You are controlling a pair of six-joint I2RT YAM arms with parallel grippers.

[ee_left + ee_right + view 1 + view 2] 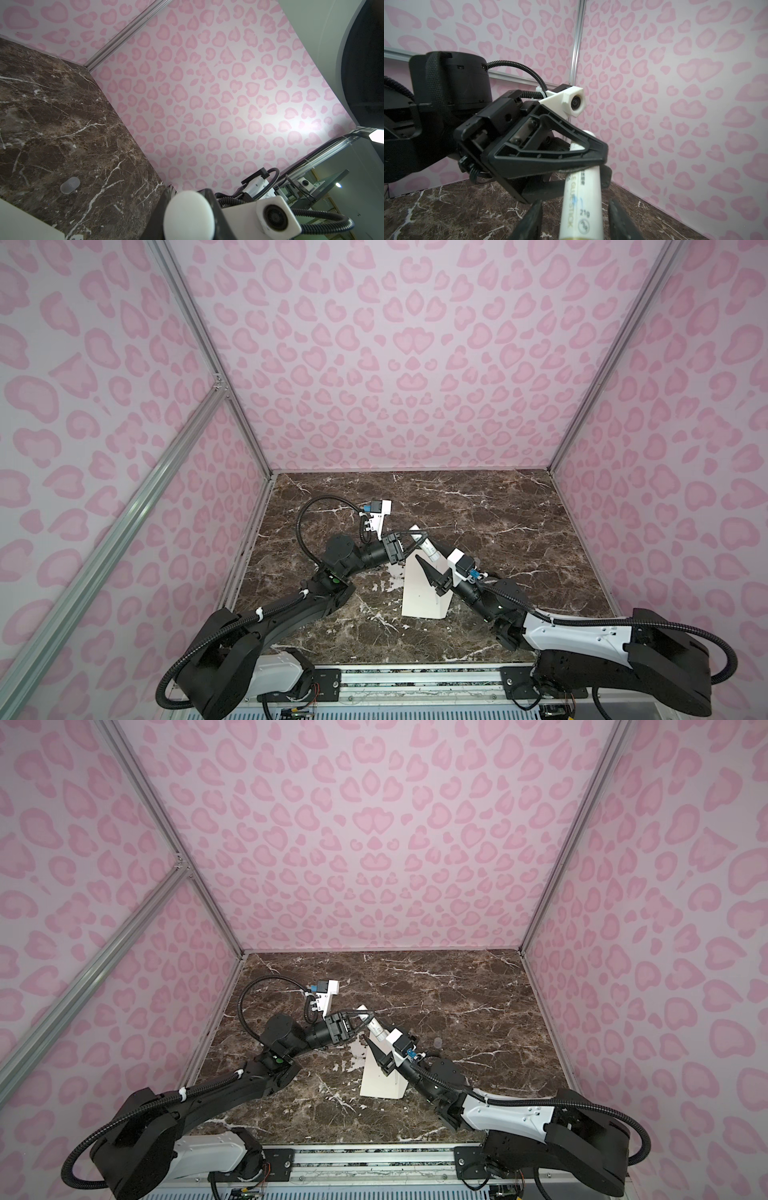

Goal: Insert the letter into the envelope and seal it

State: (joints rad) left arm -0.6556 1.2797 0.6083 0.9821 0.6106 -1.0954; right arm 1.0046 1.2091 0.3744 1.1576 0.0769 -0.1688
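Pink walls [395, 364] printed with heart-shaped leopard spots close in a dark brown marble tabletop [498, 510] veined in white. Near its middle and towards the front lies the envelope [419, 597], cream and plain. It rests flat on the marble with its long side running away from the robot, and a corner of it also shows in the left wrist view [22, 224]. Above its far end the left gripper [602, 166] is clamped on a white glue stick [583, 185], which it holds slanted. The barrel reads "GLUE STICK", with cut-off letters before it, and "21g" lower down. Some small characters near the jaws and a circled mark under the weight are too blurred to read. The right gripper [575, 202] sits over the envelope with its jaws parted, one finger on each side of the stick's lower barrel, and a gap shows on both sides. A frosted translucent cap [70, 185] stands upright on the bare marble, well apart from the envelope.
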